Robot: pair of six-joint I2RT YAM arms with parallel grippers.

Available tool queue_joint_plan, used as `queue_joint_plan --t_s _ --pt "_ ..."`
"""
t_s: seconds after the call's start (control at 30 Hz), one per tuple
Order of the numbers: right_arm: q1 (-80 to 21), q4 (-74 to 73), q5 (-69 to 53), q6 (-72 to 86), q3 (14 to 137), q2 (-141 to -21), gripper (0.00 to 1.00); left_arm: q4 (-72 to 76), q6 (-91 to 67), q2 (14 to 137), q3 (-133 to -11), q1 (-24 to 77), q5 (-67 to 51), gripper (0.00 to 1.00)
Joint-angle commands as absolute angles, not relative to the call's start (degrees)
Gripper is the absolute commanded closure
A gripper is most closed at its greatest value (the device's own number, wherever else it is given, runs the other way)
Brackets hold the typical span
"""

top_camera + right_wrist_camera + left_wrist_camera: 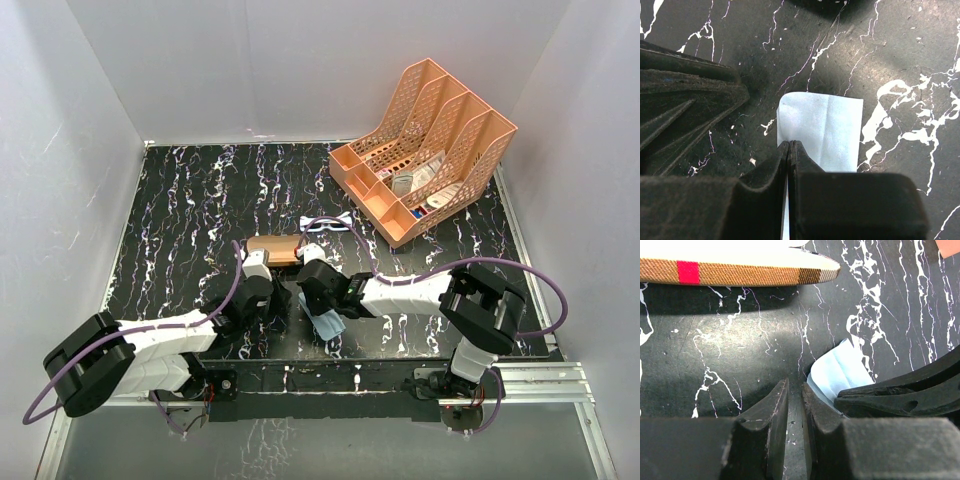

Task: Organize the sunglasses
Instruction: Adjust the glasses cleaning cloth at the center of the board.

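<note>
My right gripper's [790, 146] two dark fingers sat closest to the lens, pressed flat against each other with the near edge of the light blue cloth [826, 129] pinched between their tips. The rest of the cloth lay spread on the black marbled table [185, 200], one fold line running across it. This spot was on the near side of the brown plaid case [275, 249], slightly to its right. My left gripper [795, 390] was down low on the near side of the case too, just left of the cloth. Its fingers were drawn almost together, leaving only a thin slit through which the table showed, and nothing was held in it. From the left wrist, the case crossed the top of the view with a red square in its plaid, well apart from my fingertips, and a corner of the cloth peeked out beside the right gripper's dark fingers.

The sunglasses [328, 224] lay on the table just beyond the far right end of the case, white frame and bluish lenses showing, touched by neither gripper. I could not tell whether they met the case. Farther from the case in the same direction stood an orange desk organizer [425, 145], small items in its slots.
</note>
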State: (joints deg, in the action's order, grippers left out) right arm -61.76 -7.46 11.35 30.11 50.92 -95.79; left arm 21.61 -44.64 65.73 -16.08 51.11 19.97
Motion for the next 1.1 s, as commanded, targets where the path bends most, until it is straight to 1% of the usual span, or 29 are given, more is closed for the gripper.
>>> queue_joint_plan --t_s 0.0,0.27,0.8,1.07 --pt "-62.0 -5.3 10.8 30.3 53.0 -95.2 1.00 20.6 -45.0 64.5 -15.5 50.9 21.4 0.85" --pt "-62.4 -4.9 10.7 30.7 52.2 -95.3 1.00 21.4 -45.0 65.6 -15.9 50.9 20.6 0.85" --pt "-62.4 -3.6 11.7 31.2 50.8 -97.3 1.00 22.3 -44.3 65.3 -16.7 51.0 18.4 0.89" --pt "-62.5 -3.9 11.8 31.4 50.1 -96.6 1.00 26.6 -43.4 69.3 -17.5 51.0 14.9 0.90"
